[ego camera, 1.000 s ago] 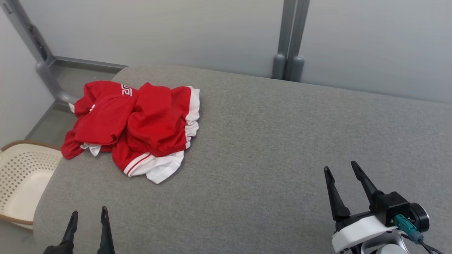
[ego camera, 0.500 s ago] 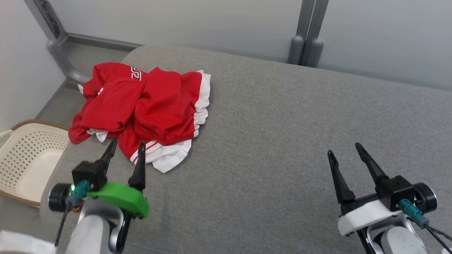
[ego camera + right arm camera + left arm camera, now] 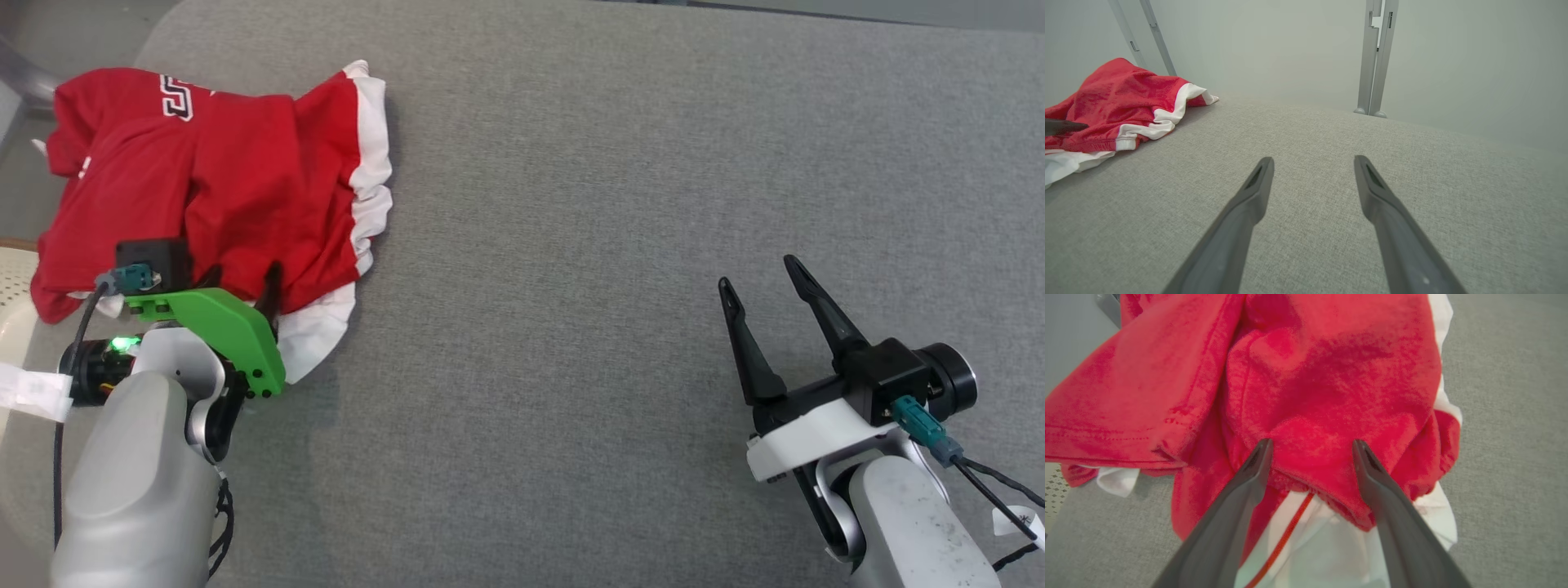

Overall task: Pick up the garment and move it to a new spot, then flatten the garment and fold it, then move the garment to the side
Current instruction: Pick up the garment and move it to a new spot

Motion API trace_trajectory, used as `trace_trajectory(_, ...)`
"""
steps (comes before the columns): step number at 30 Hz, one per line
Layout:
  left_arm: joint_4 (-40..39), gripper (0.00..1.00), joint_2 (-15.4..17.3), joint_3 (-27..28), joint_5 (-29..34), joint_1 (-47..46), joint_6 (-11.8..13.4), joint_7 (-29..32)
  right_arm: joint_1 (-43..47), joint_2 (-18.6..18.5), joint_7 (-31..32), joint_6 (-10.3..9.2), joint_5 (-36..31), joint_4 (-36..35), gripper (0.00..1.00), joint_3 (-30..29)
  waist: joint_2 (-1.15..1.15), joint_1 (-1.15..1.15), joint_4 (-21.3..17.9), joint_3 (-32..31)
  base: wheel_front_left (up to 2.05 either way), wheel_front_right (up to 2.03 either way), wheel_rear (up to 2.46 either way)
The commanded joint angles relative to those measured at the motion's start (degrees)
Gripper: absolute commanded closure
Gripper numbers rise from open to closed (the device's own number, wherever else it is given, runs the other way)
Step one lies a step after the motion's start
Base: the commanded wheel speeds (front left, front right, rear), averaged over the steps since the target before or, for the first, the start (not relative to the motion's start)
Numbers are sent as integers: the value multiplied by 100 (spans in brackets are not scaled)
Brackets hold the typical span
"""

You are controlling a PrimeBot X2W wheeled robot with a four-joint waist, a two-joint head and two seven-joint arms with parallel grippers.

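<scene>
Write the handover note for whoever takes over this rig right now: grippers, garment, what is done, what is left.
Left gripper: open, fingers set either side of a red fold at the garment's near edge, not closed on it.
Right gripper: open, holding nothing, over bare grey surface, well apart from the garment.
Garment: red with white trim, crumpled in a heap at the surface's left end.
Done: nothing; the garment is not yet picked up.
Left: grasp, move to a new spot, flatten, fold, move aside.

jaws spread over grey cushion [image 3: 1412,163], red garment [image 3: 1114,106]
</scene>
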Motion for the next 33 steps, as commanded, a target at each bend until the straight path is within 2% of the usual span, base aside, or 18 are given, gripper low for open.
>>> trace_trajectory(1,188,70,81,32,-30,-175,55,62,-87,25,-18,3,18,21,0,14,0,0,-463,423,0,0,0)
trace_trajectory(2,340,100,110,15,-22,-199,53,114,-106,45,-18,3,30,35,0,16,0,0,-491,426,0,0,0)
trace_trajectory(7,550,100,120,-80,-88,-247,-54,-82,-51,118,-18,3,61,72,0,-70,0,0,-516,325,0,0,0)
trace_trajectory(10,345,100,45,-221,-122,-182,-98,-224,93,147,-18,3,80,93,0,-185,0,0,-442,187,0,0,0)
trace_trajectory(15,-362,100,124,-407,-99,-17,-111,-236,234,221,-18,3,99,117,0,-221,0,0,-402,-82,0,0,0)
trace_trajectory(22,-2291,100,93,-643,-115,368,-72,78,366,354,-18,3,195,160,0,-160,0,0,-754,-527,0,0,0)
trace_trajectory(27,-3818,100,-14,-906,-70,730,75,492,509,405,-18,3,253,184,0,-115,0,0,-1293,-765,0,0,0)
trace_trajectory(33,-5186,100,-369,-1529,-182,1068,104,894,751,433,-18,3,266,184,0,-262,0,0,-1957,-921,0,0,0)
